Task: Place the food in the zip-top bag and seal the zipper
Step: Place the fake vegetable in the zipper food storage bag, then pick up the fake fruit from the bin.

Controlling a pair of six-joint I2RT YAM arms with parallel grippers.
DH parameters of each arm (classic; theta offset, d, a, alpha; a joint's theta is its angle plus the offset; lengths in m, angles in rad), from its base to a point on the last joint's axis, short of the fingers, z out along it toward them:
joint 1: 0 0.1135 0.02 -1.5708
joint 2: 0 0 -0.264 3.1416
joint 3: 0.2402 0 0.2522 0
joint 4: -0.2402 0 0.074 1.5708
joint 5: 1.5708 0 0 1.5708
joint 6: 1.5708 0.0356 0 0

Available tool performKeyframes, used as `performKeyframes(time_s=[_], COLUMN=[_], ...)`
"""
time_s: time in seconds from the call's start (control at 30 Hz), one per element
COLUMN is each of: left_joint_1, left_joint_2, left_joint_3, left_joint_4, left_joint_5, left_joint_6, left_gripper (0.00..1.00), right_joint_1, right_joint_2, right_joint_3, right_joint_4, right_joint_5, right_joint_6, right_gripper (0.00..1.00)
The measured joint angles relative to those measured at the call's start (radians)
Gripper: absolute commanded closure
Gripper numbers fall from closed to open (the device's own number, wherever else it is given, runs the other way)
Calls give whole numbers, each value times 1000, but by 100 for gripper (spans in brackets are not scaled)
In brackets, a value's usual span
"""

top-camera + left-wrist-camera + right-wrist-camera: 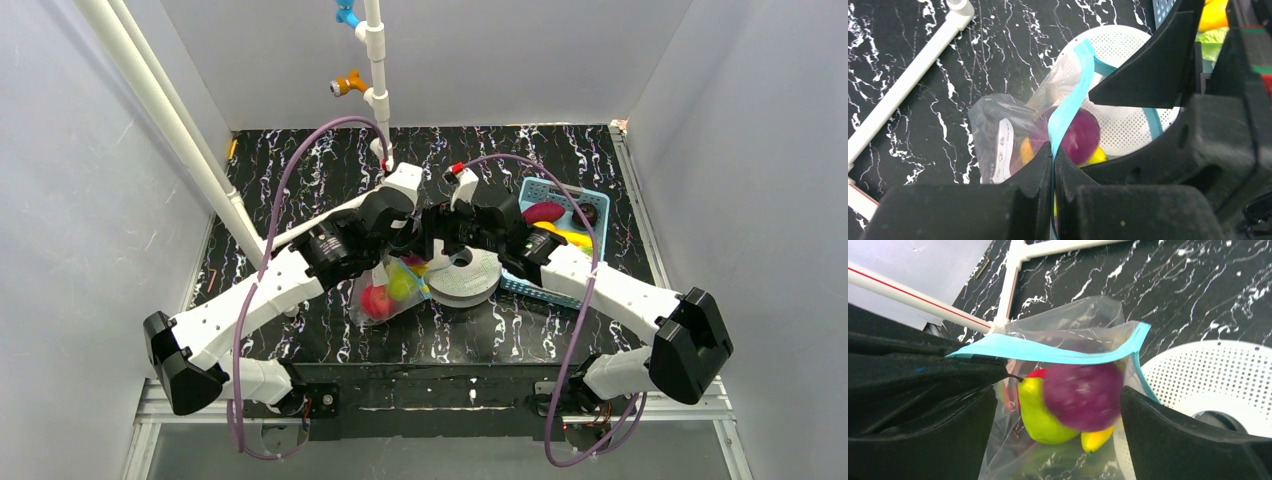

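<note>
Left wrist view: left end effector pinched tight on the teal zipper strip, which runs up and away from between its fingers. Clear bag sits just beyond the fingertips and to their left, over the black marbled bench; cannot tell whether its bottom touches. Inside the bag are a purple piece and a yellow piece. White perforated disc lies beyond the bag. Right wrist view: right end effector has its fingers spread wide, straddling the bag, with the strip crossing the gap above the food; green pear is beside the purple piece. Cannot tell whether either finger presses the plastic. Top view: blue basket just right of the right end effector, banana in it.
</note>
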Motion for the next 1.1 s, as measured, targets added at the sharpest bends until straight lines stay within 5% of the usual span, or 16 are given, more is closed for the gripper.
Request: performKeyframes(time_s=[0.33, 0.63, 0.83, 1.1], left_joint_1=[0, 0, 0, 0], left_joint_2=[8, 9, 10, 15], left_joint_3=[56, 34, 31, 31], left_joint_4=[-68, -90, -89, -86], left_joint_5=[-122, -200, -201, -191], left_joint_6=[-28, -46, -46, -42], left_gripper=[100, 100, 100, 100], right_joint_1=[0, -42, -200, -478], right_joint_2=[-54, -265, -339, -149], right_joint_3=[37, 67, 57, 60], right_joint_4=[-83, -166, -206, -395], right_joint_5=[-8, 89, 267, 350], right_joint_6=[-53, -109, -75, 145], right_gripper=[2, 2, 3, 19])
